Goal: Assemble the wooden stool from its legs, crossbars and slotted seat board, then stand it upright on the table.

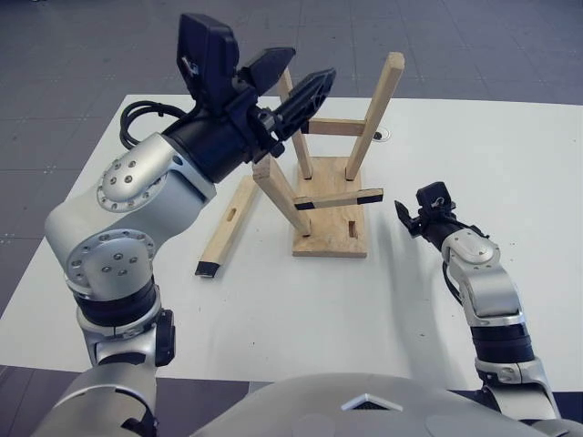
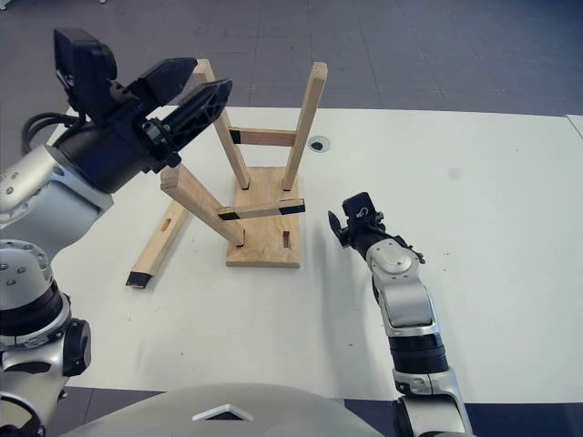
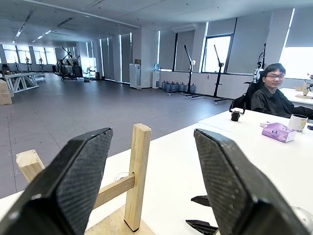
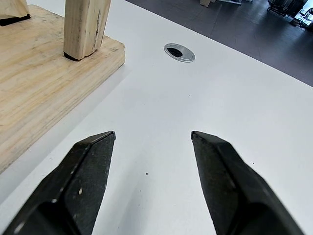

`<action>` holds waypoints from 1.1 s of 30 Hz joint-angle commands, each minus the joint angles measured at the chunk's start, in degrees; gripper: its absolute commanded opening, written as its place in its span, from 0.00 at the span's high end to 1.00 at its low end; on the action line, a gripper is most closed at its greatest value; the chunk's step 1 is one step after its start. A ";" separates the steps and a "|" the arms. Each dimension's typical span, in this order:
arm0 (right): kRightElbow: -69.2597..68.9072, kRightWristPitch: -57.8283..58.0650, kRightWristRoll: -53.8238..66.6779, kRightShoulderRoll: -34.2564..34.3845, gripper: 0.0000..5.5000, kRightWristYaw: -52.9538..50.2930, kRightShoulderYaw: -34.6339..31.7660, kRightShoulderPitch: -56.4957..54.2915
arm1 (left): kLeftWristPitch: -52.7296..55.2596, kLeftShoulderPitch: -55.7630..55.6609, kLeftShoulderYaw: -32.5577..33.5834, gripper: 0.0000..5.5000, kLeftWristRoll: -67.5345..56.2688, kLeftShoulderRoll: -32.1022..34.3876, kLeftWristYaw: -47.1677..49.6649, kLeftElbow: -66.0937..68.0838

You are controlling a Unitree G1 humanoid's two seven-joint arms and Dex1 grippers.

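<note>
Left to right: a loose, square-cut pale wood leg with a black tip lies on the smooth white table, not yet fitted. Your left gripper hangs high, textured fingers spread wide and empty, near the leg tops. A careless sweep could knock the leaning leg out of the slotted seat board. Your right gripper sits low, just right of the board, open and holding nothing.
</note>
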 commanded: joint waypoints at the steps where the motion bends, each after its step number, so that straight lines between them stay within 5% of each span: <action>1: -0.20 0.54 -0.32 -0.73 0.48 0.51 0.90 -1.22 | 0.53 -7.87 3.16 0.44 -3.89 1.21 2.39 0.13; 8: -0.62 0.40 -0.38 -0.76 0.48 0.35 1.56 -0.32 | -0.57 -22.07 9.36 0.44 -14.97 4.47 8.93 4.68; 16: -0.82 -0.23 -0.37 -0.62 0.48 0.32 2.44 0.58 | 0.48 21.53 -6.66 0.44 -6.67 -2.15 4.85 6.32; 28: -1.31 0.34 -0.17 -1.01 0.48 0.18 2.42 2.07 | -7.97 -12.57 9.67 0.44 -8.35 5.29 3.13 12.07; 31: -1.25 0.41 -0.08 -1.24 0.48 0.48 2.41 1.56 | -9.16 -11.09 13.12 0.44 -8.05 6.54 1.88 11.72; 33: -1.59 0.60 0.24 -1.34 0.48 0.55 1.90 1.04 | -9.62 3.82 15.87 0.44 -1.63 9.58 -3.02 9.46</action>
